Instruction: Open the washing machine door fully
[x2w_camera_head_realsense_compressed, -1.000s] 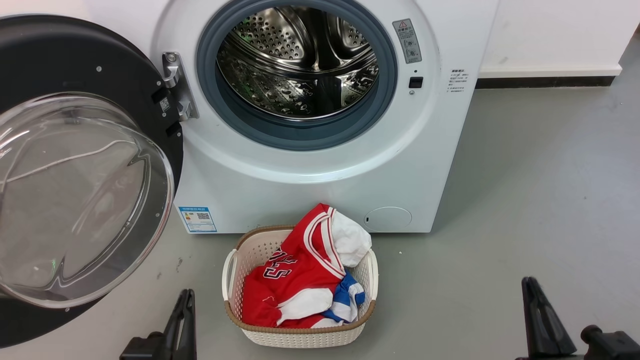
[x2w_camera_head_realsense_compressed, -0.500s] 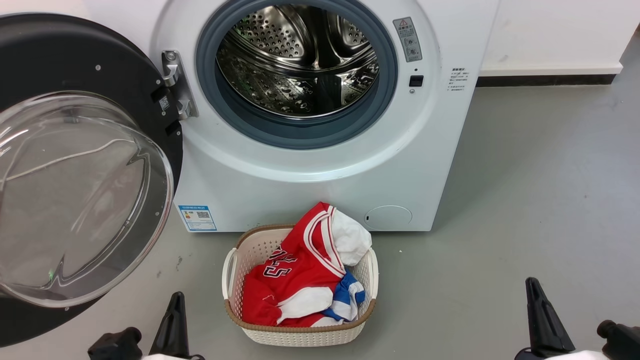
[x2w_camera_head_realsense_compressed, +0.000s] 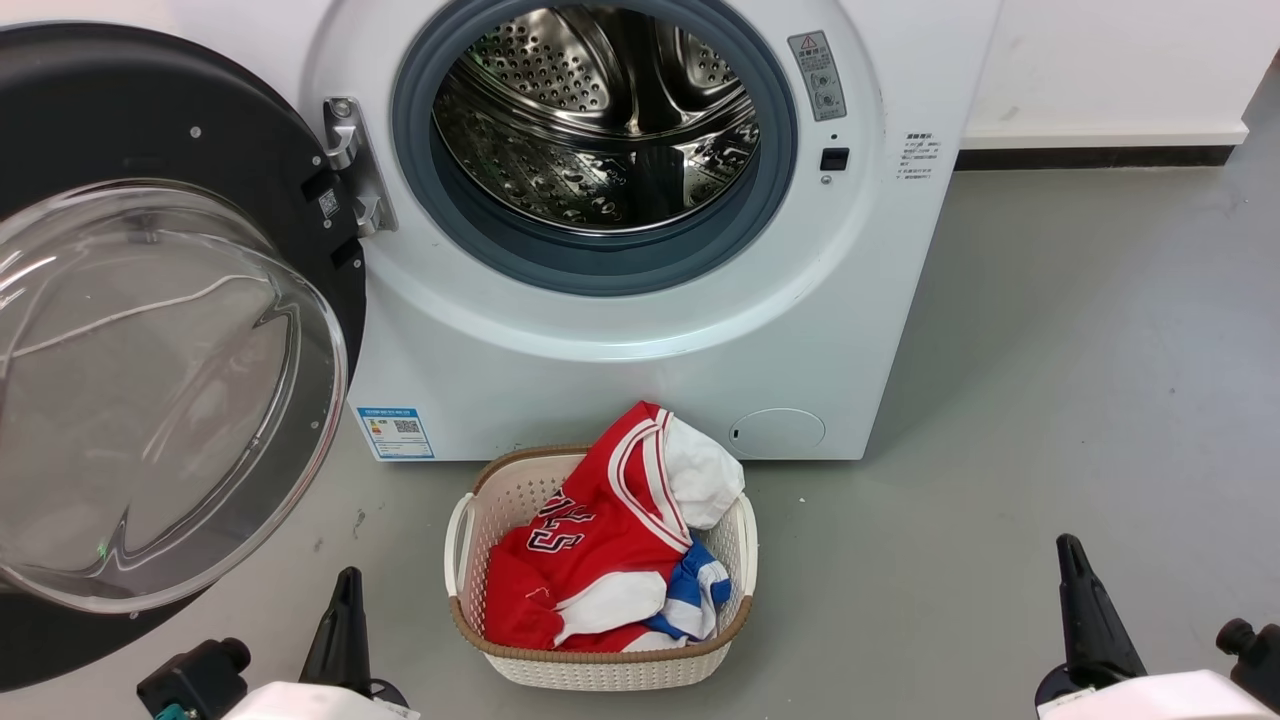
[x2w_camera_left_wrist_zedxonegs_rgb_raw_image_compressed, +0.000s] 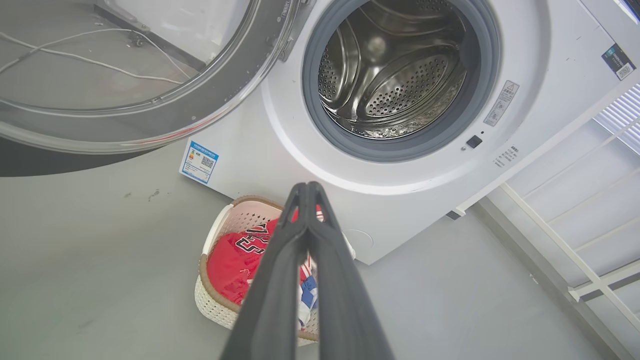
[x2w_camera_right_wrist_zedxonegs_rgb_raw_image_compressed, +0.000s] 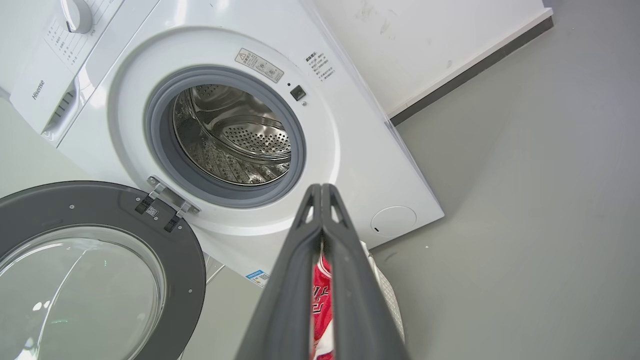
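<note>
Ahead of the left tool (x2w_camera_left_wrist_zedxonegs_rgb_raw_image_compressed: 306, 186) and off to its outer side, the washing machine door (x2w_camera_head_realsense_compressed: 160, 350) stands wide on its metal hinge (x2w_camera_head_realsense_compressed: 355, 170), the bulging glass bowl facing out toward us and the black disc well clear of the opening. That leaves the drum (x2w_camera_head_realsense_compressed: 600, 120) and its grey gasket (x2w_camera_head_realsense_compressed: 600, 270) fully exposed, so by my reading the opening job looks as good as done. The left tool hangs low and well apart from the door, its fingers pressed together at the tips with nothing between them. The right tool (x2w_camera_right_wrist_zedxonegs_rgb_raw_image_compressed: 321, 187) is the same story: tips touching, empty, pointing up toward the washing machine (x2w_camera_head_realsense_compressed: 620, 370) from well short of it. Neither touches anything, which I'd guess is because there is nothing left to pull. Between the two tools, nearer the left one, a basket (x2w_camera_head_realsense_compressed: 600, 672) sits on the floor (x2w_camera_head_realsense_compressed: 1050, 400) just before the machine's front, probably parked there for loading. Count it up: one door, one hinge, one drum mouth, one small round flap (x2w_camera_head_realsense_compressed: 777, 432), one blue sticker (x2w_camera_head_realsense_compressed: 396, 433), one basket, two tools. In the basket lie a red jersey (x2w_camera_head_realsense_compressed: 590, 540), a white piece (x2w_camera_head_realsense_compressed: 700, 475) and a blue-and-white piece (x2w_camera_head_realsense_compressed: 695, 600), three patches of cloth, though whether that is three garments I cannot tell.
</note>
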